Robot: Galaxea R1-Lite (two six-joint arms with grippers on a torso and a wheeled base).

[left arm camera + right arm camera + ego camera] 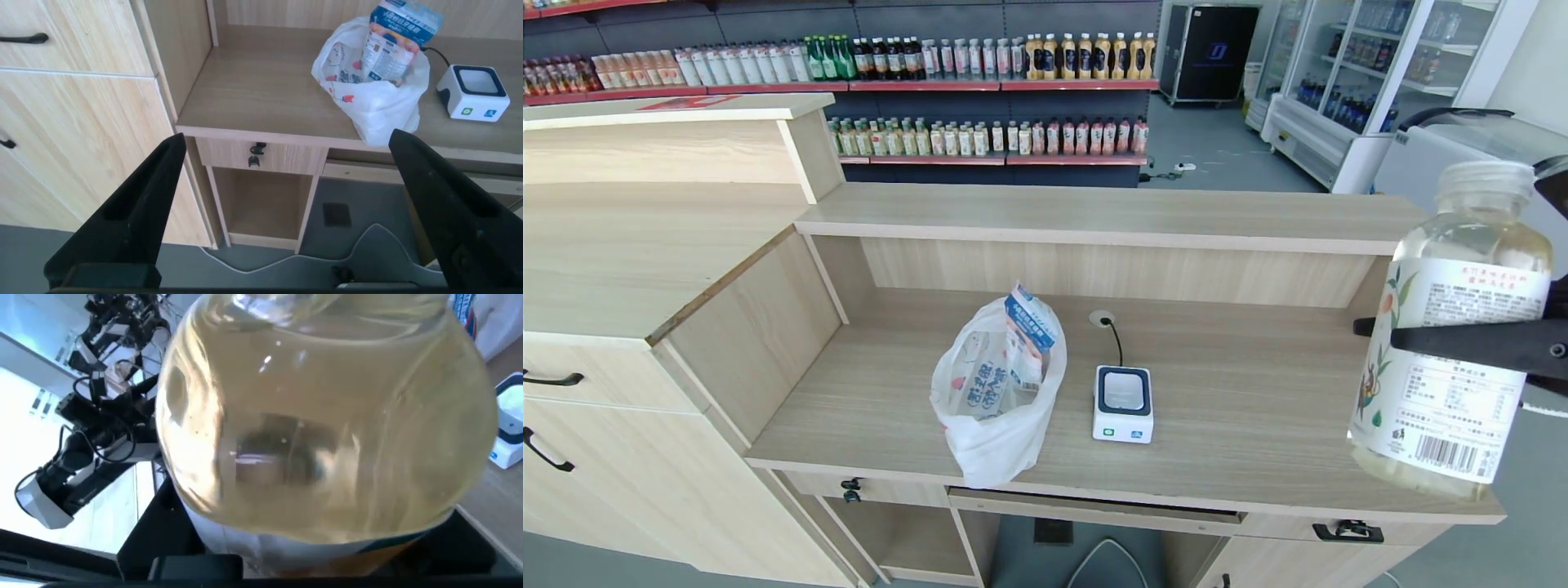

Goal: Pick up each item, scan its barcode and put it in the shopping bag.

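Observation:
A clear bottle of pale yellow drink with a white label and a barcode near its base hangs high at the right, close to the camera. My right gripper is shut on the bottle, its black finger crossing the label. The bottle's rounded shoulder sits right before the right wrist camera. On the counter's lower shelf stands a white shopping bag with a blue and white carton sticking out. Just right of the bag sits the white barcode scanner. My left gripper stands open, high before the counter's front edge, left of the bag.
A raised wooden ledge runs behind the shelf. A taller cabinet with drawers stands at the left. The scanner's cable goes into a hole in the desk. Drink shelves and fridges fill the room behind.

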